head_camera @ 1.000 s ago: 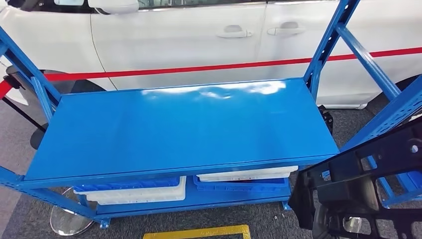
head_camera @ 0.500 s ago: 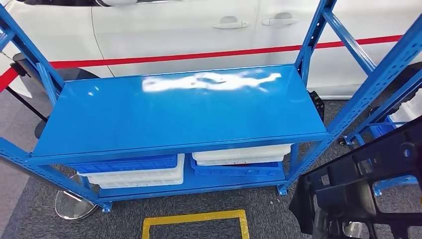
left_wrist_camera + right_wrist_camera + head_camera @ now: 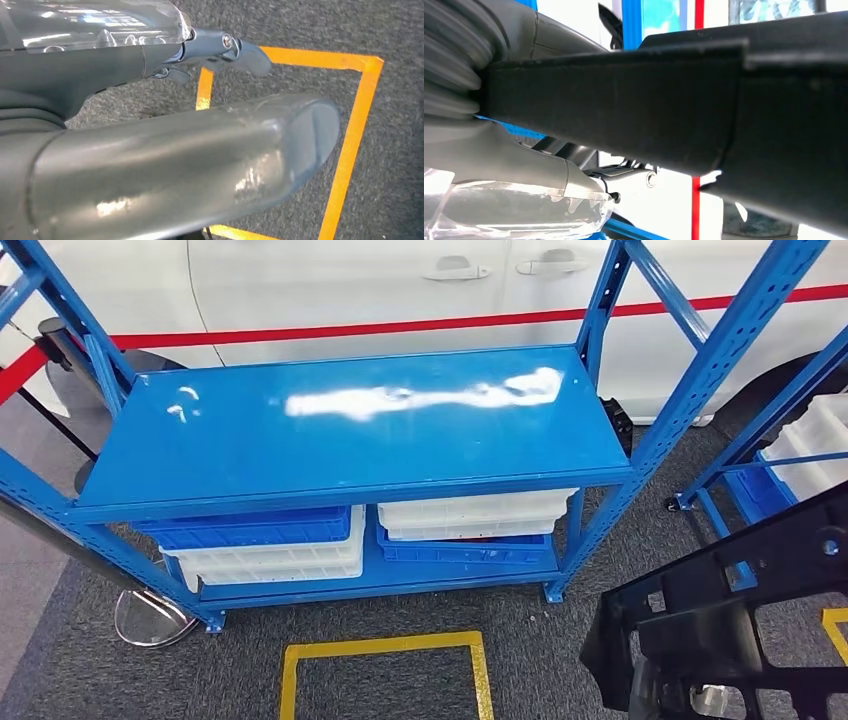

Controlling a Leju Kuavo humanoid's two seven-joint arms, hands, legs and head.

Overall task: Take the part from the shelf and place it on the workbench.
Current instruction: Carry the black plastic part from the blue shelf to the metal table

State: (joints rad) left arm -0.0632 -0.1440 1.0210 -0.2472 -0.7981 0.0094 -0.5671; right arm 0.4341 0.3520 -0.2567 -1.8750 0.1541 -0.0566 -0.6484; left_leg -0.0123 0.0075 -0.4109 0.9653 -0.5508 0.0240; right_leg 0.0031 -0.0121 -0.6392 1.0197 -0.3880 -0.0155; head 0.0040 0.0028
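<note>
A large black plastic frame part (image 3: 720,620) with open cut-outs hangs at the lower right of the head view, off the shelf. In the right wrist view this black part (image 3: 674,100) crosses the picture as a broad dark bar, and my right hand (image 3: 499,165) grips it between thumb and fingers. The blue shelf rack (image 3: 350,430) stands ahead of me with a bare, glossy top board. My left hand (image 3: 150,150) hangs over the carpet with thumb and fingers stretched out, holding nothing.
Blue bins (image 3: 270,530) and white bins (image 3: 470,512) sit on the rack's lower level. A yellow taped square (image 3: 385,645) marks the grey carpet in front. A white car (image 3: 350,290) stands behind, a second rack with bins (image 3: 810,455) at right, a stanchion base (image 3: 150,620) at left.
The whole picture has shifted: the camera has drawn back from the rack, so more floor and the yellow square show. The black part stays in my right hand.
</note>
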